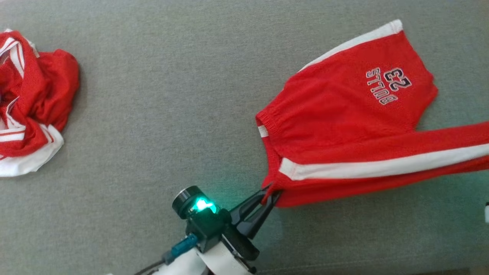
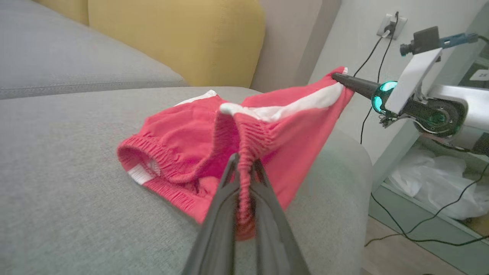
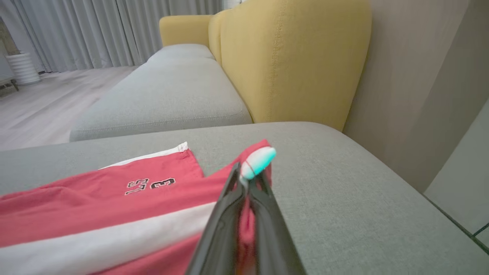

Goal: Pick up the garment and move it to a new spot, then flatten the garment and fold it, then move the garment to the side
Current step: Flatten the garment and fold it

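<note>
Red, 1 garment (image 1: 344, 122), 1 heap (image 1: 36, 95), 2 hands (image 1: 272, 193) (image 3: 247, 178)

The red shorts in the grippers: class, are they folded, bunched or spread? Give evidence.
Spread, not folded: the shorts' printed leg lies flat on the cushion; left gripper holds the waistband and right gripper a leg hem, stretched.

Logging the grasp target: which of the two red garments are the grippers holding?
The red shorts printed 23, spread out on the right: left gripper pinches the waistband, right gripper a leg hem. The crumpled garment lies untouched.
</note>
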You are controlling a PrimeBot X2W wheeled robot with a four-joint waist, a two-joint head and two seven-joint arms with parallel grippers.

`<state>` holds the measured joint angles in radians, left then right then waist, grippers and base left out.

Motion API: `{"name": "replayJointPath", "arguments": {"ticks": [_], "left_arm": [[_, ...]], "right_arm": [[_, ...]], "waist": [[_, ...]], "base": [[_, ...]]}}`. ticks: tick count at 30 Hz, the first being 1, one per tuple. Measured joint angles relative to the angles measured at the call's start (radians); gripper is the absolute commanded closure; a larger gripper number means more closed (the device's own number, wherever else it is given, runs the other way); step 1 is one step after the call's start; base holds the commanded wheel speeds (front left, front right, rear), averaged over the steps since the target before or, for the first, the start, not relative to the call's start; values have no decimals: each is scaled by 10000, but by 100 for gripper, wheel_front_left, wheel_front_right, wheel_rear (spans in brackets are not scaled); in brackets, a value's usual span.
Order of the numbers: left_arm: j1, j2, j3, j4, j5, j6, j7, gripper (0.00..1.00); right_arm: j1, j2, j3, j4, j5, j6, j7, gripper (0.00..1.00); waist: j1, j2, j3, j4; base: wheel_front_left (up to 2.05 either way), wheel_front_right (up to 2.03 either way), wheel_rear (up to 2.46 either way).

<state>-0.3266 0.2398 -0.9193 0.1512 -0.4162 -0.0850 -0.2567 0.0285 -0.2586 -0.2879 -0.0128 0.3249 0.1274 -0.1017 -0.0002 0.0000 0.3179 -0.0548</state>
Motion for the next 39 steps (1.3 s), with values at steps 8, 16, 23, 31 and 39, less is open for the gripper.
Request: {"name": "replayJointPath", "arguments": {"ticks": [8, 16, 23, 31, 39], "left_arm": [[-630, -1085, 453, 936, -1087, -176, 111, 100], [-2264, -1728, 573, 2431, -2491, -387, 146, 100], [-3498, -1864, 159, 3114, -2917, -397, 73, 100], [-3562, -1885, 249, 2993, -2926, -268, 42, 0], [-1987, -1898, 1317, 1375, -1360, 917, 29, 0]], "right_arm": [[-1631, 48, 205, -290, -412, -2, 1856, 100], [-4055, -1197, 1396, 2146, -1149, -2, 2343, 100], [-6157, -1643, 2888, 4702, -924, -2, 1682, 60], [-6847, -1921, 3787, 6270, 395, -2, 562, 0], [-5942, -2660, 4195, 6836, 1904, -2, 773, 0]], "waist": [[2, 0, 316, 477], [3, 0, 820, 861], [5, 0, 1460, 1031], [5, 0, 1552, 1303], [0, 0, 1154, 1446]], "base": [[0, 0, 0], [0, 0, 0], [0, 0, 0], [0, 0, 0], [0, 0, 0]]}}
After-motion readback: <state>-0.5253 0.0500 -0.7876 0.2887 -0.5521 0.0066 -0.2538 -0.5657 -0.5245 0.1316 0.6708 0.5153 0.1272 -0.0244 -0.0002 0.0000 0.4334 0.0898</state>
